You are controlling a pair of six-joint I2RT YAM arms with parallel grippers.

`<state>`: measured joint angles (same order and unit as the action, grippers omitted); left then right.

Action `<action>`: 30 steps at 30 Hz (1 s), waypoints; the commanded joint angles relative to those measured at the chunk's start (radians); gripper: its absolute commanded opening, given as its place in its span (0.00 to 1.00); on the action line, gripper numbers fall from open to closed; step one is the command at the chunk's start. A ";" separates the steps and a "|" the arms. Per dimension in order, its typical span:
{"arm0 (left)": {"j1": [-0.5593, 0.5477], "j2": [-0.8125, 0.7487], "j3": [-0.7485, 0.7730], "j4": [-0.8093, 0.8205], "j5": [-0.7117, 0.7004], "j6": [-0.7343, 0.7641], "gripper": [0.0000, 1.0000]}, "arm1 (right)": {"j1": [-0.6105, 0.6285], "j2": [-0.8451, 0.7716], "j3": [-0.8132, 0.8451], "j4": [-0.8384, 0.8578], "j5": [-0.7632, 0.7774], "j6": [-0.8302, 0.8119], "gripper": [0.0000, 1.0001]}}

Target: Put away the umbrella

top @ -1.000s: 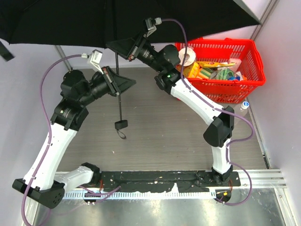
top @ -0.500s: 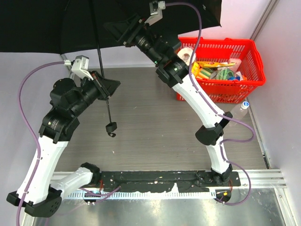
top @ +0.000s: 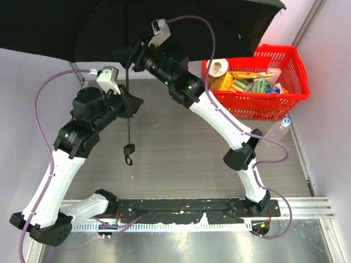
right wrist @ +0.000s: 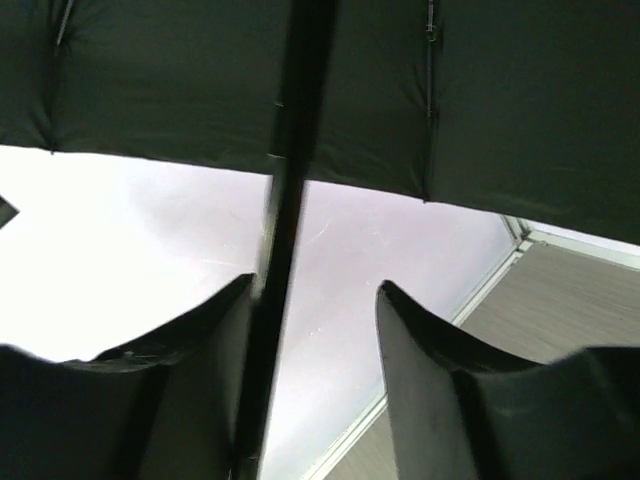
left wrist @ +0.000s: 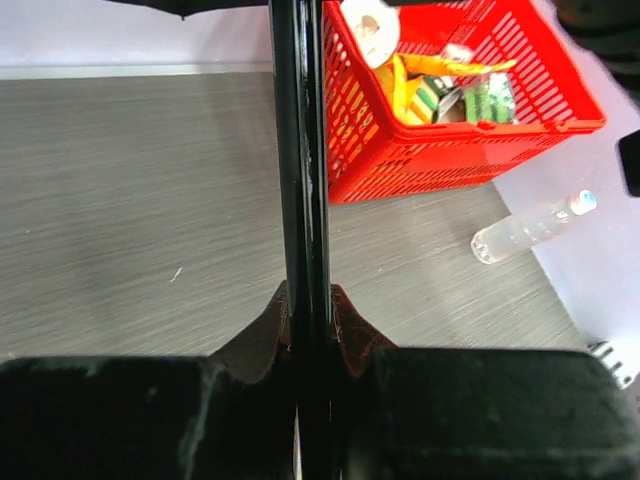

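The umbrella (top: pixel 66 27) is open, its black canopy spread across the top of the top view. Its thin shaft (top: pixel 129 118) hangs down to a small black handle with a wrist loop (top: pixel 129 149). My left gripper (top: pixel 129 104) is shut on the shaft, which runs between its fingers in the left wrist view (left wrist: pixel 300 180). My right gripper (top: pixel 125 55) is open, higher on the shaft just below the canopy; in the right wrist view the shaft (right wrist: pixel 290 200) lies against the left finger (right wrist: pixel 200 340), and the canopy (right wrist: pixel 480 90) fills the top.
A red basket (top: pixel 296 66) with packets and a paper roll stands at the back right, also in the left wrist view (left wrist: pixel 400 170). A clear plastic bottle (top: pixel 277 130) lies in front of it. Walls close the back and right.
The umbrella has shifted: canopy swung, shaft and handle moved left then slightly back. Both arms moved with it; the right gripper has travelled left along under the canopy.
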<state>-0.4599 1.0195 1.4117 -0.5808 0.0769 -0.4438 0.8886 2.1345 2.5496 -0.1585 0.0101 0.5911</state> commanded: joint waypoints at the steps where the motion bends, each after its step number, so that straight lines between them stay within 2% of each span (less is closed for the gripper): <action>1: -0.003 -0.019 0.046 0.075 -0.060 0.094 0.00 | -0.002 -0.018 0.008 0.057 0.011 -0.039 0.44; 2: -0.005 -0.024 0.035 0.084 -0.060 0.094 0.00 | -0.005 -0.018 0.005 0.063 0.014 -0.036 0.05; 3: -0.003 -0.027 0.029 0.088 -0.068 0.085 0.00 | -0.008 -0.028 -0.018 0.071 0.013 -0.024 0.01; 4: -0.005 -0.025 0.030 0.082 -0.065 0.074 0.01 | -0.020 -0.041 -0.046 0.141 -0.039 -0.014 0.01; 5: -0.005 -0.022 0.036 0.064 -0.054 0.050 0.11 | -0.026 -0.076 -0.139 0.221 -0.077 0.027 0.01; 6: -0.003 -0.016 0.049 0.046 -0.034 0.015 0.34 | -0.039 -0.100 -0.194 0.344 -0.134 0.056 0.01; 8: 0.000 -0.024 0.043 0.070 0.061 -0.074 0.70 | -0.057 -0.162 -0.359 0.558 -0.211 0.143 0.01; 9: 0.001 -0.027 0.027 0.103 0.123 -0.117 0.81 | -0.065 -0.189 -0.409 0.591 -0.235 0.165 0.01; 10: 0.003 -0.033 0.015 0.154 0.161 -0.153 0.87 | -0.069 -0.206 -0.429 0.650 -0.249 0.209 0.01; 13: 0.015 -0.021 -0.005 0.216 0.222 -0.228 0.85 | -0.091 -0.234 -0.506 0.761 -0.297 0.318 0.01; 16: 0.058 -0.004 -0.020 0.287 0.344 -0.297 0.69 | -0.094 -0.303 -0.595 0.813 -0.295 0.351 0.01; 22: 0.070 0.033 -0.068 0.453 0.519 -0.439 0.68 | -0.094 -0.407 -0.724 0.918 -0.305 0.414 0.01; 24: 0.072 0.053 -0.059 0.477 0.558 -0.486 0.57 | -0.094 -0.436 -0.749 0.936 -0.303 0.415 0.01; 25: 0.073 0.051 -0.050 0.469 0.563 -0.484 0.55 | -0.096 -0.443 -0.753 0.926 -0.306 0.395 0.01; 27: 0.073 0.019 -0.057 0.483 0.569 -0.464 0.56 | -0.096 -0.493 -0.773 0.877 -0.299 0.340 0.01; 29: 0.073 -0.045 -0.057 0.467 0.529 -0.402 0.68 | -0.096 -0.531 -0.802 0.838 -0.289 0.302 0.01; 30: 0.073 -0.070 -0.043 0.407 0.488 -0.351 0.73 | -0.094 -0.544 -0.825 0.835 -0.288 0.297 0.01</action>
<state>-0.3992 1.0473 1.3514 -0.1589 0.6098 -0.8814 0.7837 1.7416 1.7390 0.5678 -0.2733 0.9245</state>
